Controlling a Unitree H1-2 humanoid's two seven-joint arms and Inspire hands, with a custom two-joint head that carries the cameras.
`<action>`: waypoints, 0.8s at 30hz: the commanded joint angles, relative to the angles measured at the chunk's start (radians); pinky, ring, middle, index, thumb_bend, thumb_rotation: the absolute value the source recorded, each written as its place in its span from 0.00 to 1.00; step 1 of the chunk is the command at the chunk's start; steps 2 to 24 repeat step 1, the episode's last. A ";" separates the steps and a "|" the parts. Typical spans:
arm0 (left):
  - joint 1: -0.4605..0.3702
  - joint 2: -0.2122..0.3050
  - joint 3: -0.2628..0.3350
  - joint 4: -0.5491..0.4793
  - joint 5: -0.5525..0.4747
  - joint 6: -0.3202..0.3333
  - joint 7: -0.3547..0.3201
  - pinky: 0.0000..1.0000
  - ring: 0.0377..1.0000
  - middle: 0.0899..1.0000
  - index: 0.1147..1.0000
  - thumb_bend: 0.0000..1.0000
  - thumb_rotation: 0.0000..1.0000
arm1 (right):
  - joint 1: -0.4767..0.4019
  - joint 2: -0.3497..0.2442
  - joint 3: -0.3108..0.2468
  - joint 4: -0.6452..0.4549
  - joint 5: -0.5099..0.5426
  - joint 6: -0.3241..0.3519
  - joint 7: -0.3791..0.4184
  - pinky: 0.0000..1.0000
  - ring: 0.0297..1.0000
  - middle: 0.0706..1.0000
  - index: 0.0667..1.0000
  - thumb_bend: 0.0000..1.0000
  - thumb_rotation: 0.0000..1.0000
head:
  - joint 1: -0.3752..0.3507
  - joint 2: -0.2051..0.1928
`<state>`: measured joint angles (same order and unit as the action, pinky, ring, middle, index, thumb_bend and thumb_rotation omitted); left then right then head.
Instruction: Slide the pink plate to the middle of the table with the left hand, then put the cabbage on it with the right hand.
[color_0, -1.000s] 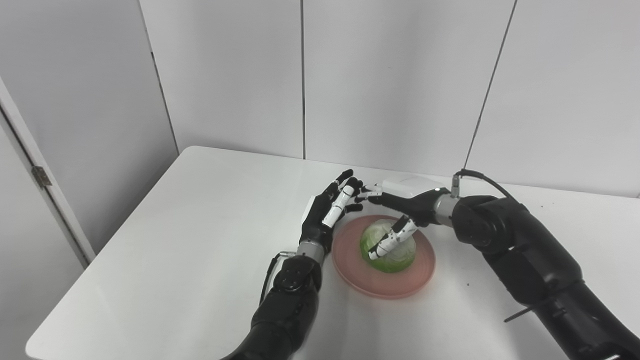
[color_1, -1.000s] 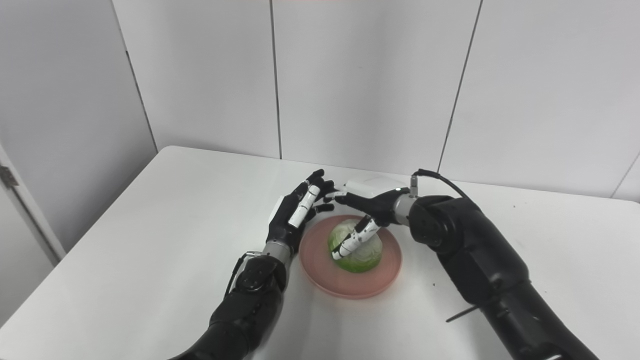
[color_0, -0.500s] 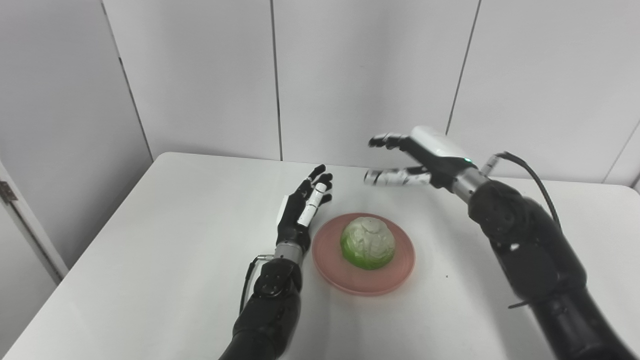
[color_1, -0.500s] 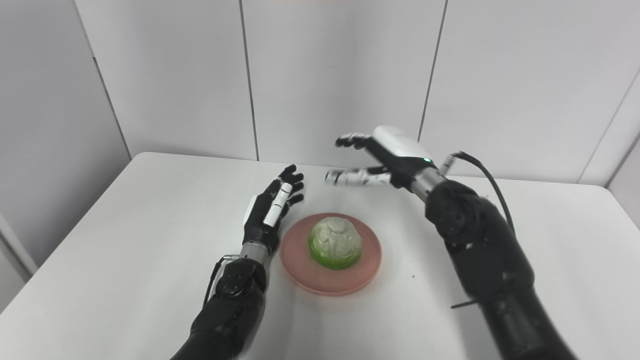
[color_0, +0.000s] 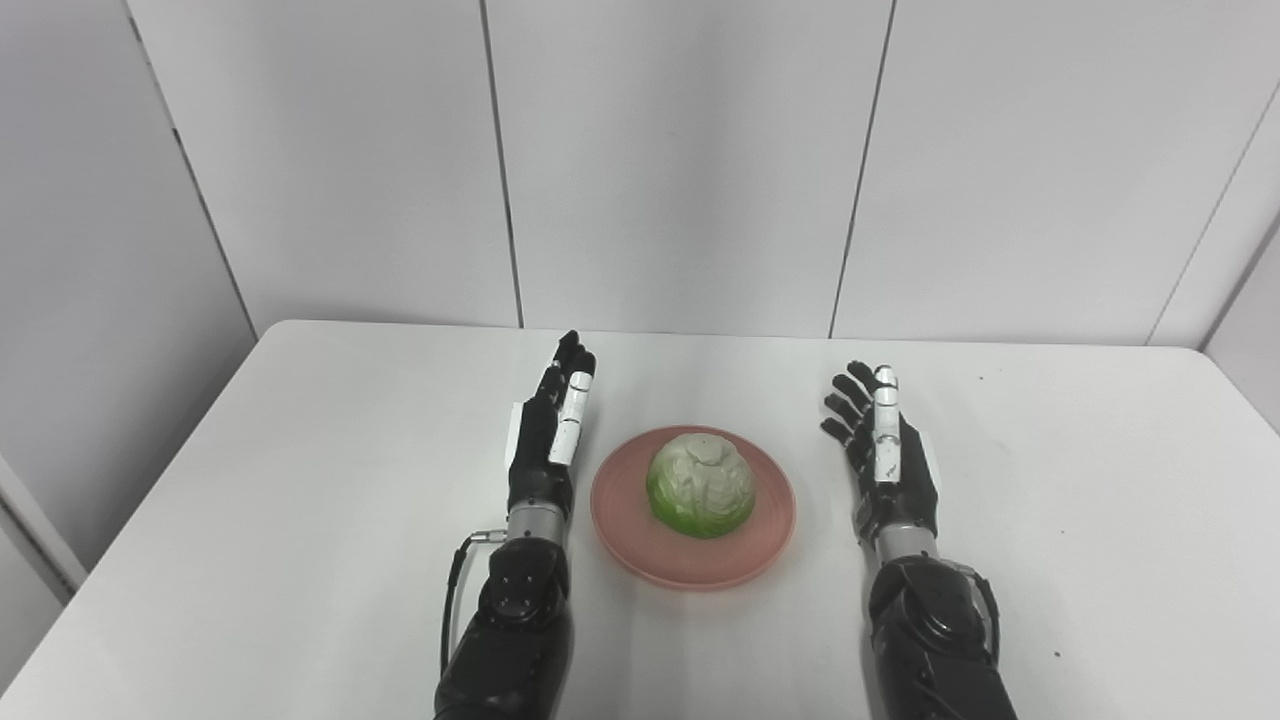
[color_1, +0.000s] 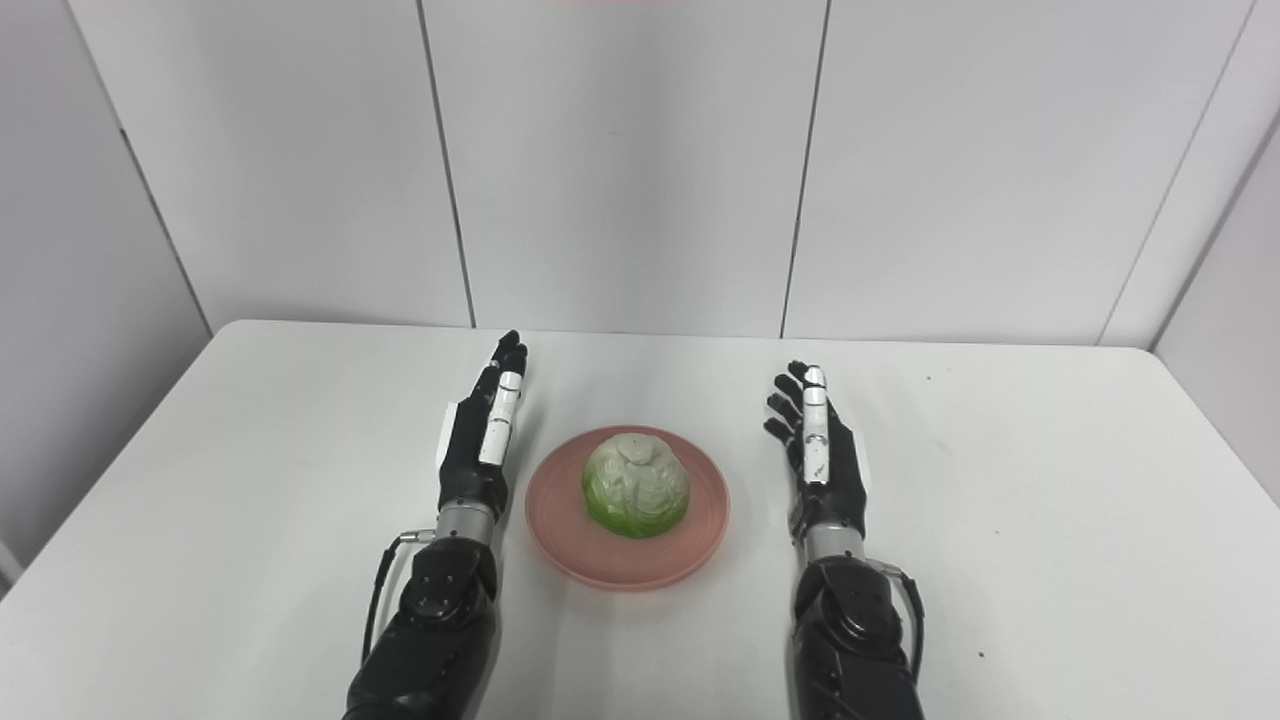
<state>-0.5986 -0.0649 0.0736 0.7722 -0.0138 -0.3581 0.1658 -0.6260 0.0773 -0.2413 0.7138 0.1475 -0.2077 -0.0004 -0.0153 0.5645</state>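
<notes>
A pink plate (color_0: 742, 549) lies near the middle of the white table (color_0: 300, 450). A green and white cabbage (color_0: 701, 484) sits on the plate, free of both hands. My left hand (color_0: 553, 438) hovers edge down just left of the plate, fingers straight and together, holding nothing. My right hand (color_0: 884, 451) hovers edge down to the right of the plate with a gap between them, also open and holding nothing. The same layout shows in the right eye view: cabbage (color_1: 636, 485), left hand (color_1: 484, 433), right hand (color_1: 822, 453).
Grey wall panels (color_0: 680, 160) stand right behind the table's far edge. The table's left edge (color_0: 130, 500) drops off beside a grey side wall. A few small dark specks (color_0: 980, 378) mark the tabletop at the right.
My right hand let go of the cabbage, lifted, then came down open to just above the table right of the plate. The left hand stays beside the plate. The camera has turned right.
</notes>
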 joint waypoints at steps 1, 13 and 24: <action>0.032 0.000 -0.004 -0.020 0.010 0.036 0.009 1.00 0.99 0.96 0.91 0.74 0.90 | -0.008 0.005 0.010 0.020 0.018 -0.042 0.013 0.91 0.88 0.87 0.86 0.83 0.99 | -0.002 0.005; 0.032 0.000 -0.004 -0.020 0.010 0.036 0.009 1.00 0.99 0.96 0.91 0.74 0.90 | -0.008 0.005 0.010 0.020 0.018 -0.042 0.013 0.91 0.88 0.87 0.86 0.83 0.99 | -0.002 0.005; 0.032 0.000 -0.004 -0.020 0.010 0.036 0.009 1.00 0.99 0.96 0.91 0.74 0.90 | -0.008 0.005 0.010 0.020 0.018 -0.042 0.013 0.91 0.88 0.87 0.86 0.83 0.99 | -0.002 0.005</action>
